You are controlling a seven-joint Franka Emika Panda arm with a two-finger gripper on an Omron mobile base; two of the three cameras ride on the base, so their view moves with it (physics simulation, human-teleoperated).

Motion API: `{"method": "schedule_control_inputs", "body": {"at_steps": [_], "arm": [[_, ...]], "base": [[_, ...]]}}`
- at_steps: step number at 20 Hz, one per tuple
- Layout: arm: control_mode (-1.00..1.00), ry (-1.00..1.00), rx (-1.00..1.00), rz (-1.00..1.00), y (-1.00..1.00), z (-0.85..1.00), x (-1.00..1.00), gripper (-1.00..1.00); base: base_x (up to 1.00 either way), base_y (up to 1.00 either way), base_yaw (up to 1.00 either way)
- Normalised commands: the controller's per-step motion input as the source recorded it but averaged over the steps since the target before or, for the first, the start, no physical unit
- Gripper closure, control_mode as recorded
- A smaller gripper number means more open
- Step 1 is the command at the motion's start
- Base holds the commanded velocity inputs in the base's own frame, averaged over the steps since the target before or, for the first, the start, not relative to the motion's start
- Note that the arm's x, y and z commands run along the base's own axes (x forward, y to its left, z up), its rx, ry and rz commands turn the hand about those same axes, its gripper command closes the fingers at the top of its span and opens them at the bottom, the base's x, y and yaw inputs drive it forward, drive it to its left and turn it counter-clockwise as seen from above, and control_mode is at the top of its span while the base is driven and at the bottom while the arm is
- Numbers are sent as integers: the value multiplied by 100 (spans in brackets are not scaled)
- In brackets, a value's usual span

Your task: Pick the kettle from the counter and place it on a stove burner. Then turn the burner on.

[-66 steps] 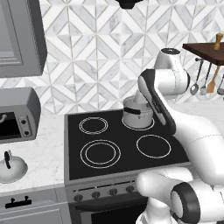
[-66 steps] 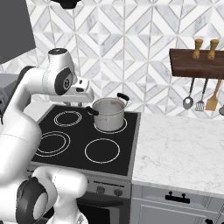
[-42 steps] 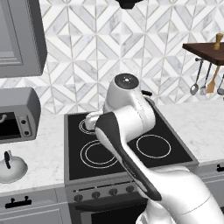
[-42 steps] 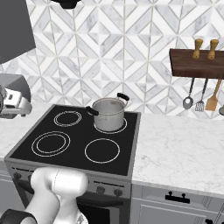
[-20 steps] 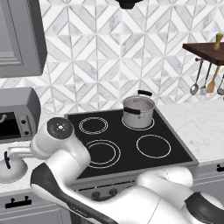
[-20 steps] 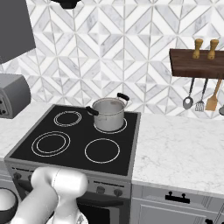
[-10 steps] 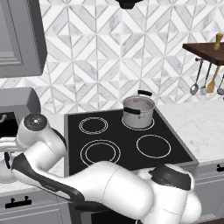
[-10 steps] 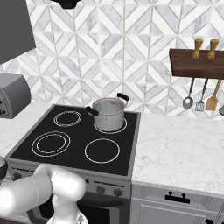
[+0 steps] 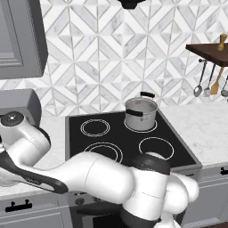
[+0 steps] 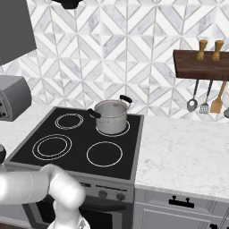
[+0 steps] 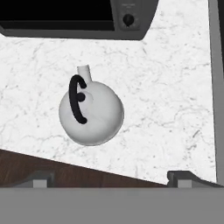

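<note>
Looking down in the hand view, the pale grey dome kettle (image 11: 91, 114) stands upright on the white marble counter (image 11: 166, 109). Its thin dark handle (image 11: 76, 99) arches over the top and its short spout points toward the toaster oven. My gripper (image 11: 111, 179) hovers open above it. The two dark fingertips (image 11: 40, 179) are spread wide at the bottom edge, short of the kettle and touching nothing. The widest double-ringed burner (image 10: 52, 146) lies at the cooktop's front left, and my arm partly covers that burner (image 9: 107, 150) in the left base view.
A steel pot (image 10: 111, 116) with black handles sits on the back right burner. A grey toaster oven (image 11: 131, 17) stands just behind the kettle. The cooktop's edge (image 11: 216, 87) runs beside the counter. A rack of utensils (image 10: 203, 100) hangs over the right counter.
My arm has swung from over the cooktop far to the left and now reaches over the counter. The kettle, seen earlier in the left base view, is now covered by the arm there.
</note>
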Motion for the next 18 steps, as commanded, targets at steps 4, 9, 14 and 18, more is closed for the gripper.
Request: {"method": "schedule_control_inputs", "body": {"at_steps": [4, 9, 14, 18], "arm": [[-100, 0, 0, 4, 35, -7, 15, -100], [-100, 0, -6, 0, 11, -25, 13, -100], [-100, 4, -1, 0, 9, -42, 25, -100], [-100, 0, 0, 0, 19, -13, 23, -100]], "base": [[0, 0, 0], [0, 0, 0], [0, 0, 0], [0, 0, 0]]}}
